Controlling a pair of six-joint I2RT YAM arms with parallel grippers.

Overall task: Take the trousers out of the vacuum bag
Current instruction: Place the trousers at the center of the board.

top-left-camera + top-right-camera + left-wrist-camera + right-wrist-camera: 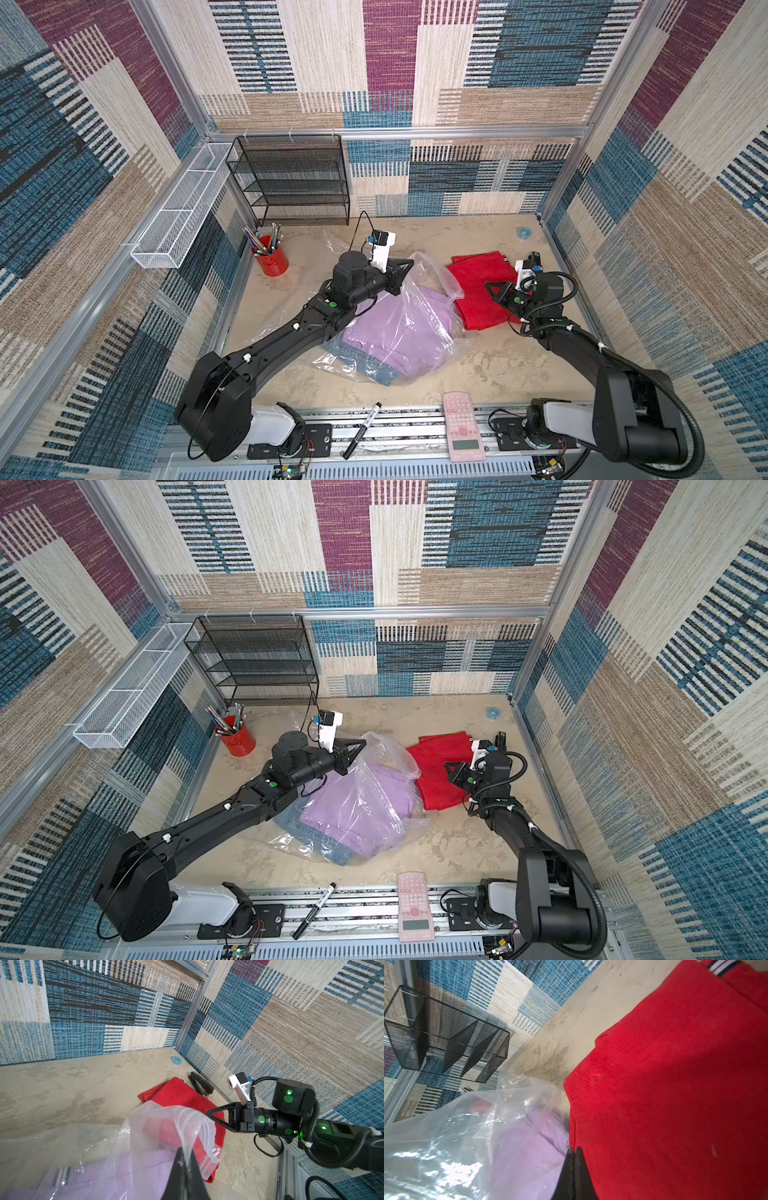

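Left end effector (185, 1152): pinching the vacuum bag (415, 311) rim, raised.
Right end effector (208, 1112): pressed together, empty, above red trousers (478, 286) lying outside.
In the way: bag film covers lilac trousers (386, 336) and denim trousers (380, 374) beneath left end effector.
Nearby: stapler (200, 1085) beyond right end effector.

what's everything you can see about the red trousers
The red trousers are bright red cloth, folded flat, with a striped band at one end. They lie on the beige table outside the vacuum bag, whose flap hangs over one side. The shut right gripper hangs over them; contact unclear.
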